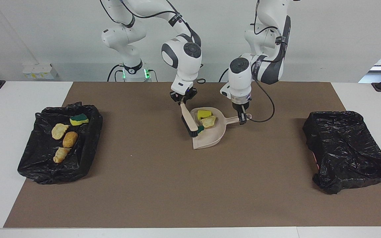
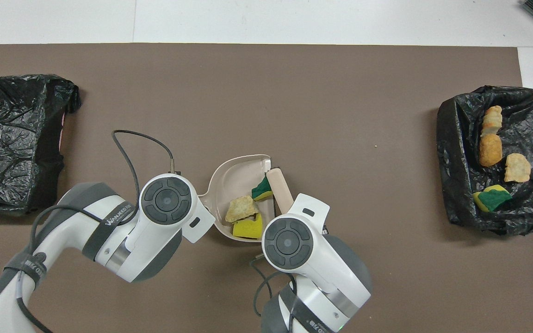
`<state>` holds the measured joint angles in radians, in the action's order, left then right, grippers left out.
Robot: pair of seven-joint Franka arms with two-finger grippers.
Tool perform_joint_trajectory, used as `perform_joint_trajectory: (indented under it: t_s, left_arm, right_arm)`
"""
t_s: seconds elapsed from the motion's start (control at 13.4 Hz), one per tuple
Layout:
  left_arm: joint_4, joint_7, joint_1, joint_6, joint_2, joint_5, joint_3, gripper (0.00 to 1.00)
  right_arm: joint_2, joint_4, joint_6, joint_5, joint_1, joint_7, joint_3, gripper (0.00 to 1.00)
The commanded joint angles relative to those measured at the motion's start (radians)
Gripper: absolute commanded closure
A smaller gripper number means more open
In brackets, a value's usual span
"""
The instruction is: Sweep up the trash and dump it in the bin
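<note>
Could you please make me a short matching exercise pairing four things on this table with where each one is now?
Things:
1. brush
2. dustpan handle
3. yellow sponge piece
4. round brown chunk

Places:
A. in the black-lined bin toward the right arm's end of the table
B. in the dustpan
C. held by the left hand
D. held by the right hand

Pairs: 1-D, 2-C, 3-B, 4-A

Facing and overhead, perhaps equally high.
</note>
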<state>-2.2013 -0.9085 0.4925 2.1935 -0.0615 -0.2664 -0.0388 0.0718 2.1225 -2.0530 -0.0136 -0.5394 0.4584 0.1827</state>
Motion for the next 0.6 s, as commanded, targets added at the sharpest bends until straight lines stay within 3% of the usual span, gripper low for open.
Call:
perform_joint_trajectory:
  t_s: [0.0, 0.52]
  left_arm:
    - [-0.014, -0.007, -0.005, 0.014, 0.006, 0.006, -0.001, 1.0]
    - [-0.014, -0.02, -0.024, 0.014, 0.005, 0.01, -0.001, 1.0]
  right_arm:
    - [-0.013, -0.019, 0.016, 0.086, -0.028, 0.048, 0.006, 1.0]
    - [-0.104, -0.016, 0.184, 0.291, -0.044, 0.062, 0.017, 1.0]
